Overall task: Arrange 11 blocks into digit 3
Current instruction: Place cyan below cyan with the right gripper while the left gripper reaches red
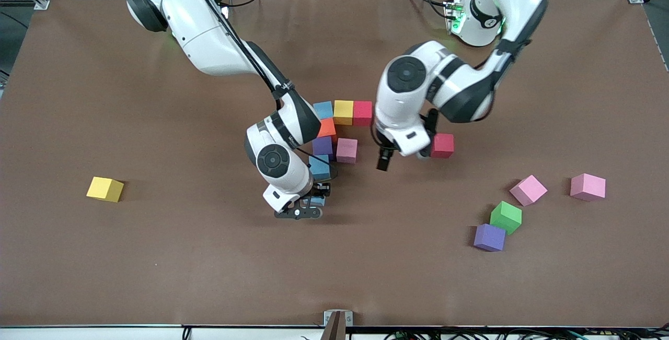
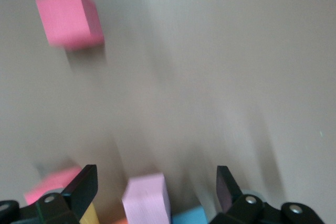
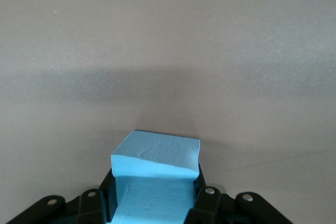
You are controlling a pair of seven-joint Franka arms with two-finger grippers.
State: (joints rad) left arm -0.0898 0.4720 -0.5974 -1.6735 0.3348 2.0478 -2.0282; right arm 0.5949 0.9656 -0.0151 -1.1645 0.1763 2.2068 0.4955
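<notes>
Blue block (image 3: 156, 174) sits clamped between right gripper (image 3: 155, 203) fingers.

I am finding no readable text, label, brand or number on anything across my three camera feeds.

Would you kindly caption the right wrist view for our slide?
Right gripper shut on a blue block, above the bare brown table.
</notes>
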